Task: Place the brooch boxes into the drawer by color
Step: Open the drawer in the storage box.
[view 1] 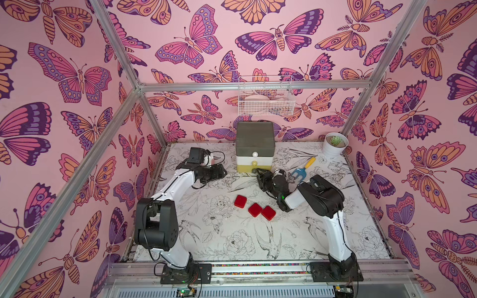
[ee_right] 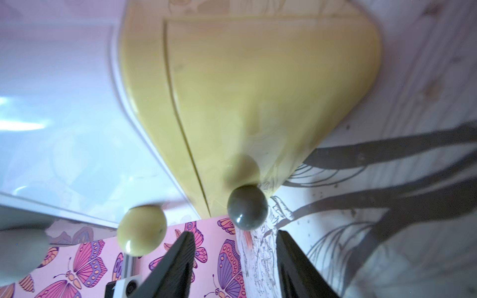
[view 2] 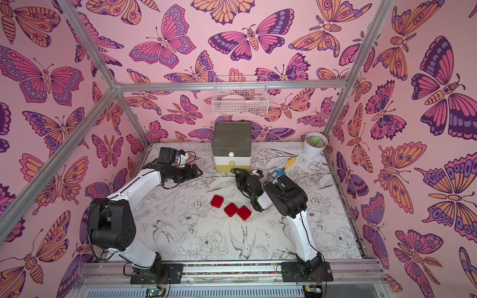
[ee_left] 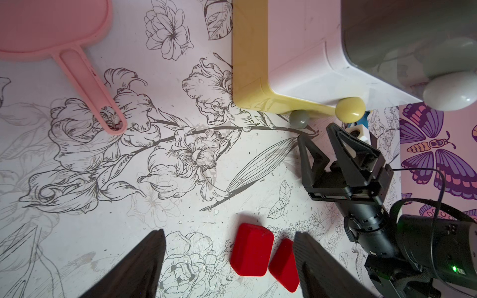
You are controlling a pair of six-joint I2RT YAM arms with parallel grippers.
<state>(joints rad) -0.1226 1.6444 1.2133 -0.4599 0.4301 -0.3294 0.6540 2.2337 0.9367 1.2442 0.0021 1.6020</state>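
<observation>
Mid-table, nearer than the chest: three red velvety rounded-square brooch boxes (view 1: 255, 209) lie flat in a row running far-left to near-right; the two near-right ones touch.
Far centre: three-tier plastic drawer chest (view 1: 255, 147) stands upright, knobs facing the near edge; dark grey top, white middle, mustard bottom.
Right pincer: right gripper (ee_right: 233, 233) points at the bottom tier's round grey knob (ee_right: 247, 206), jaws apart, knob just beyond the tips.
Left pincer: left gripper (ee_left: 227, 233) left of the chest, jaws apart, empty.
Far left: pink plastic handled paddle (ee_left: 51, 25).
Right of chest: blue garden fork with yellow handle (view 1: 303, 169).
</observation>
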